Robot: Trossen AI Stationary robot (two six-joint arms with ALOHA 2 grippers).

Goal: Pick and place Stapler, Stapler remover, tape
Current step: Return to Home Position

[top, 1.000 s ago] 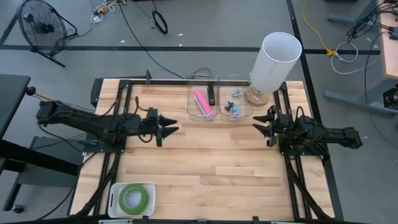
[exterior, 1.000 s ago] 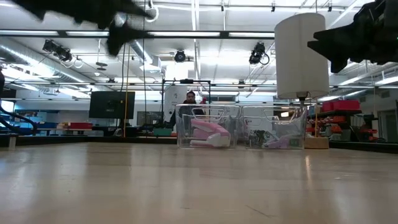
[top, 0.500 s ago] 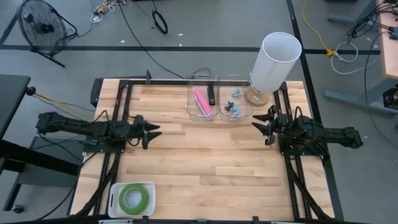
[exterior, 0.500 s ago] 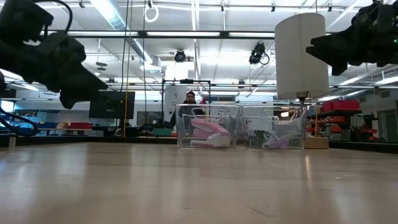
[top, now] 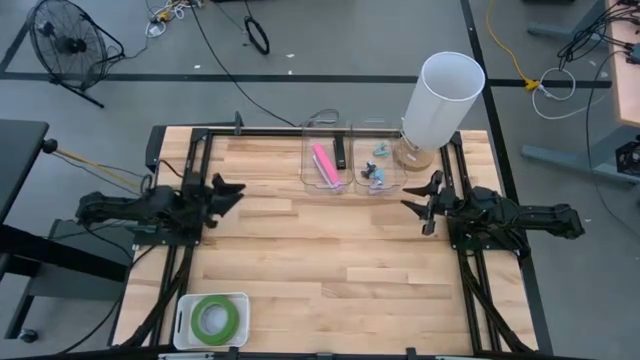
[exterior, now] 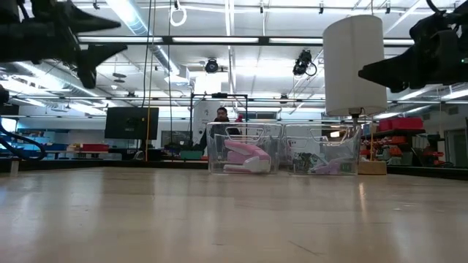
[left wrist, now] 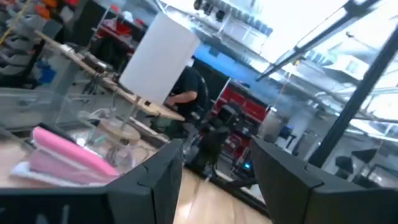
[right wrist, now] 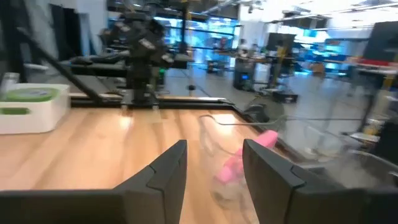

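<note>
Three bins filled on the pale wooden table [top: 330,270], both arms parked at its sides

The small white rectangular bin [top: 183,305] at the near left corner holds one green ring-shaped roll of tape [top: 198,320], lying flat. At the far edge two clear plastic bins stand side by side: the left one [top: 308,180] holds a pink stapler [top: 323,164], the right one [top: 390,188] small blue staple removers [top: 374,172], with a tall white cylinder [top: 443,95] just beside it. The left gripper [top: 232,193] hangs over the left side, fingers spread and empty. The right gripper [top: 425,204] does the same on the right, near the clear bins.
</note>
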